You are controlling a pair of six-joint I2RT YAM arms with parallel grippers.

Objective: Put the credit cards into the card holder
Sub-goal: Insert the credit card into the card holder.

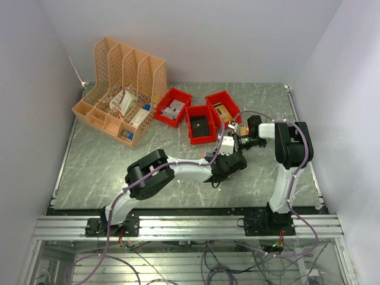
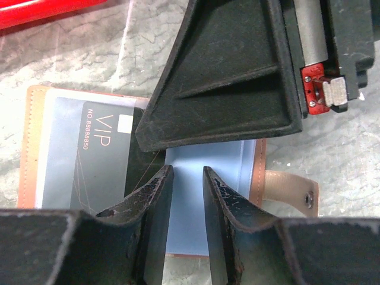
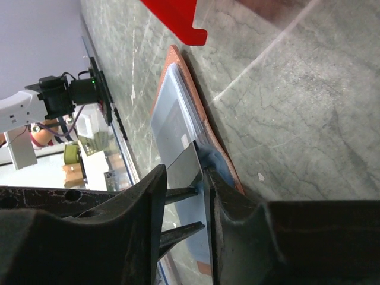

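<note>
While seating a card (image 2: 89,148) in the open card holder (image 2: 28,154), holding right fingers (image 3: 136,202) spread about its edge, left fingers (image 2: 148,202) parted, empty; next, likely pushing it home.

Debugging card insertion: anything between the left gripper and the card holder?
Nothing visible. The left gripper sits directly over the open card holder, above its blue half. The right gripper is on the far side, one finger over the holder's middle, beside the left fingertips, not under them.
</note>
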